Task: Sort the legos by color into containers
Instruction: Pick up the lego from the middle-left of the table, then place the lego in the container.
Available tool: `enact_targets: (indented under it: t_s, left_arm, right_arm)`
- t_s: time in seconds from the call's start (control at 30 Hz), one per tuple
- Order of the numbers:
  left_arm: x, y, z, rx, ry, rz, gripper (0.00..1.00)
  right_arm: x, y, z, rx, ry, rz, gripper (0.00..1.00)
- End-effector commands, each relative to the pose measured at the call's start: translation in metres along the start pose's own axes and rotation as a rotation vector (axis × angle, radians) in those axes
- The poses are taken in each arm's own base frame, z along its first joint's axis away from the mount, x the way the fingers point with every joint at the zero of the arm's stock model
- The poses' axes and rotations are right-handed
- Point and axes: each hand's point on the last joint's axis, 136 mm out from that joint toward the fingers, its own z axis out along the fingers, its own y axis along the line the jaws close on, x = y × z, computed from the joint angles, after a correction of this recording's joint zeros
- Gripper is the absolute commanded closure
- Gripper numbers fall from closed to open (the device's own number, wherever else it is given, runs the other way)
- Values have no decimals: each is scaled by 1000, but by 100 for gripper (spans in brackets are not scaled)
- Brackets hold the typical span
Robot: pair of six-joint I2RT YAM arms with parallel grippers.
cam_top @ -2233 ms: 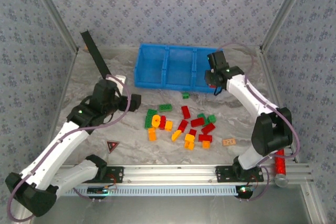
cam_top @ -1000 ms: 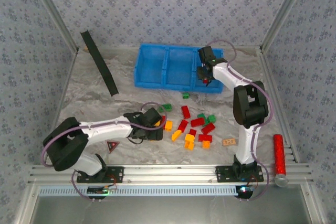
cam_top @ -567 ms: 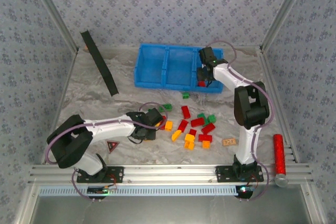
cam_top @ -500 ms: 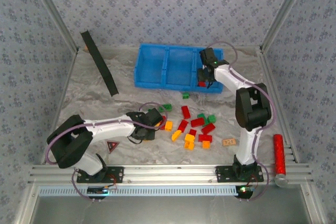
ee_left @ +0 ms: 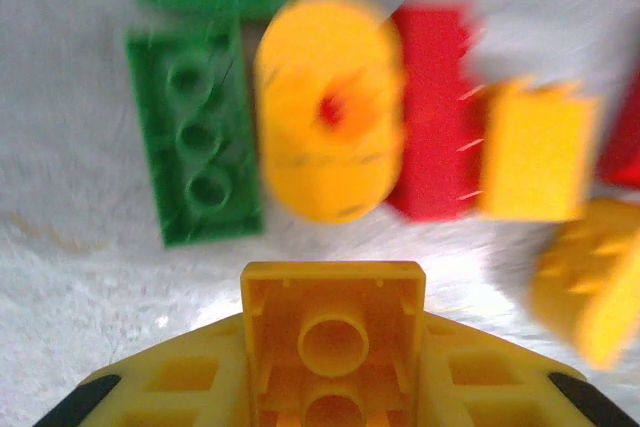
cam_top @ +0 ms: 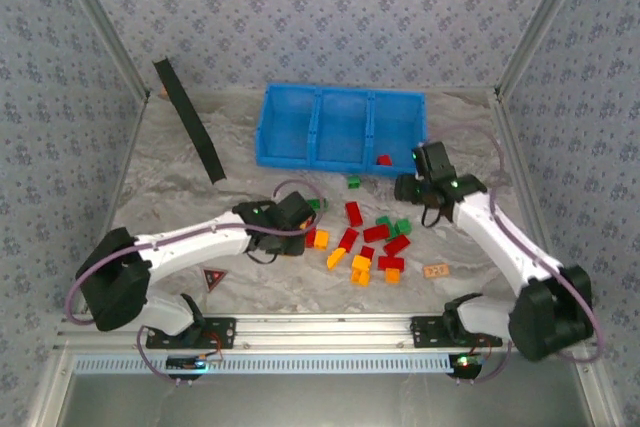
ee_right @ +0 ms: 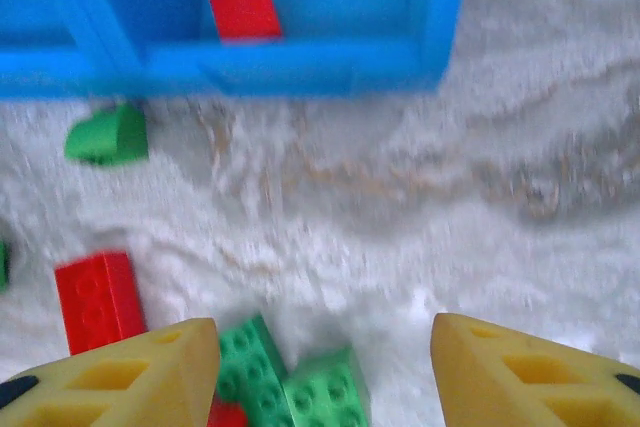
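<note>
Scanning top: blue tray (cam_top: 300,162) held one red brick (cam_top: 384,159) in its right compartment; loose legos (cam_top: 365,242) piled mid-tabletop (cam_top: 230,172).

Left wrist: left fingers (ee_left: 160,392) clamped a yellow brick (ee_left: 333,332), probably for binning.

Right wrist: right fingers (ee_right: 150,362) wide, empty, above green bricks (ee_right: 290,372).

Bright blue tray (cam_top: 320,167) at upper centre, one red brick (cam_top: 383,159) in its right compartment. Red, green and yellow-orange legos (cam_top: 360,237) mid-frame on a table (cam_top: 180,197) marbled grey and white. Lilac-grey walls (cam_top: 320,7) with a small floral print. Black strip (cam_top: 188,119) upper left. Low in the left wrist view, yellow brick (ee_left: 333,347) against the same yellow of the left gripper (ee_left: 333,319)
</note>
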Motion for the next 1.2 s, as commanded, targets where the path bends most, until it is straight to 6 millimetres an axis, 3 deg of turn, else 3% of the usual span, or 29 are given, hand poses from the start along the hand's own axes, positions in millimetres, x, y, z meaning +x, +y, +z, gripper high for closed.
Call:
enact_targets:
  t_s: [0.0,0.1,0.23,0.37,0.47,0.67,0.87,1.17]
  left_arm:
    - [-46,-11,-34,22,-118,72,73]
    - [-92,-19,-48,33,-211,89,73]
    - [-149,-21,-56,20,-313,84,74]
    - [-195,-12,-53,-2,-368,62,74]
    - [-221,1,-41,-41,-376,51,74]
    - [-254,28,8,-81,-318,1,74]
    - [-274,47,54,-89,-255,-52,75]
    - [-280,53,96,-80,-174,-81,66]
  right_arm:
    - [41,-14,-19,-1,43,134,35]
    - [71,-27,-31,-12,53,215,30]
    - [107,-33,-29,-47,86,332,29]
    - [133,-28,-17,-105,122,415,28]
    - [139,-26,-16,-117,123,410,28]
    - [137,-14,-24,-169,111,374,28]
    - [133,-6,-32,-195,96,348,28]
    - [120,-11,-34,-153,48,336,30]
